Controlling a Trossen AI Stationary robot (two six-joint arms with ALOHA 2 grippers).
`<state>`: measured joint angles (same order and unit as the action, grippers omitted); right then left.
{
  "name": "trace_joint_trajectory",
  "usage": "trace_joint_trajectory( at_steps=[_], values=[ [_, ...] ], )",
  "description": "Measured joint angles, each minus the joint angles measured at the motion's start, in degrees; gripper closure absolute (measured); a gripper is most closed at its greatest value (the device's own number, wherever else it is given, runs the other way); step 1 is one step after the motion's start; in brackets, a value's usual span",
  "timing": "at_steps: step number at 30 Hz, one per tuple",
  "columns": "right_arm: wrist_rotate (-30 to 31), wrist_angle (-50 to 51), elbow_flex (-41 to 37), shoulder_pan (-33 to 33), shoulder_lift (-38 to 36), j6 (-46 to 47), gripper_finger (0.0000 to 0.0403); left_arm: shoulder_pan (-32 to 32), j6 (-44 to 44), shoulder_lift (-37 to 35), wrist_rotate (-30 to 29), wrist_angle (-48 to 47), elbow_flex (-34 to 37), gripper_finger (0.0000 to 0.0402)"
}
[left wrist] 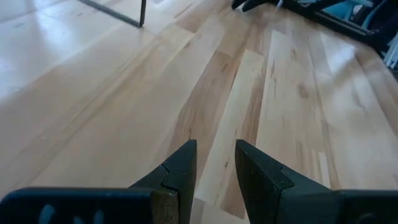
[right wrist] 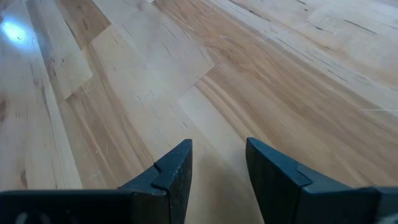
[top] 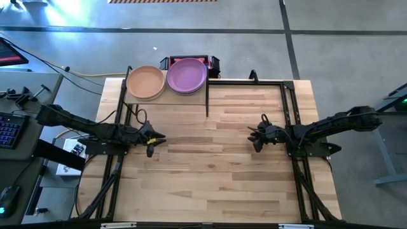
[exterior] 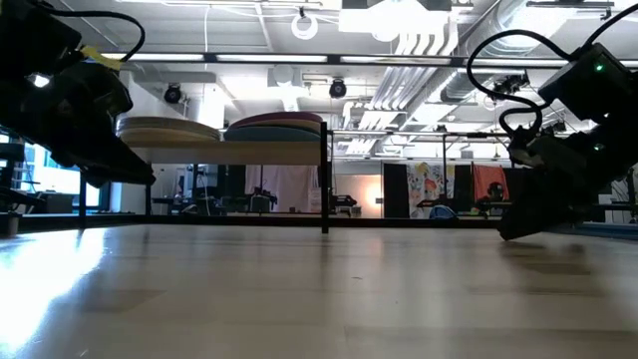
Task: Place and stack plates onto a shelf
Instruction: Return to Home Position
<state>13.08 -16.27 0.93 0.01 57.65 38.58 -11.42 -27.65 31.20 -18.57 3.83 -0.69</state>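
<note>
Plates (top: 152, 86) stand in two stacks on the shelf (top: 186, 97) at the table's far left corner in the high view, a peach-topped stack (top: 145, 82) just beside a purple-topped stack (top: 186, 75). Both are well apart from the left gripper (top: 154, 138) and right gripper (top: 255, 135), which face each other mid-table. The low view shows both stacks up on the shelf board, an arm at either side. In the left wrist view the jaws stand slightly parted over bare tabletop (left wrist: 280, 93). In the right wrist view they gape wider, planks between them.
</note>
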Motion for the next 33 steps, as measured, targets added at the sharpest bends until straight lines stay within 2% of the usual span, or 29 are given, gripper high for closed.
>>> trace_joint_trajectory(
  at_steps=[12,15,22,33],
  values=[
    [0.00,0.16,0.02,0.00,-0.11,-0.01,0.0258,0.00,3.33,0.07,0.76,-0.87,0.00,0.0303],
    [-0.02,1.06,0.04,-0.01,-2.74,-0.01,0.0258,0.00,2.80,0.07,0.79,-0.85,0.00,0.0303],
    [0.00,3.79,0.02,0.00,-16.30,-0.01,0.0258,0.22,2.39,-4.71,0.98,-0.86,-0.02,0.0303],
    [0.00,4.07,0.02,0.00,-37.86,-0.01,0.0258,0.31,2.35,-19.23,1.00,-0.75,-0.02,0.0303]
  ],
)
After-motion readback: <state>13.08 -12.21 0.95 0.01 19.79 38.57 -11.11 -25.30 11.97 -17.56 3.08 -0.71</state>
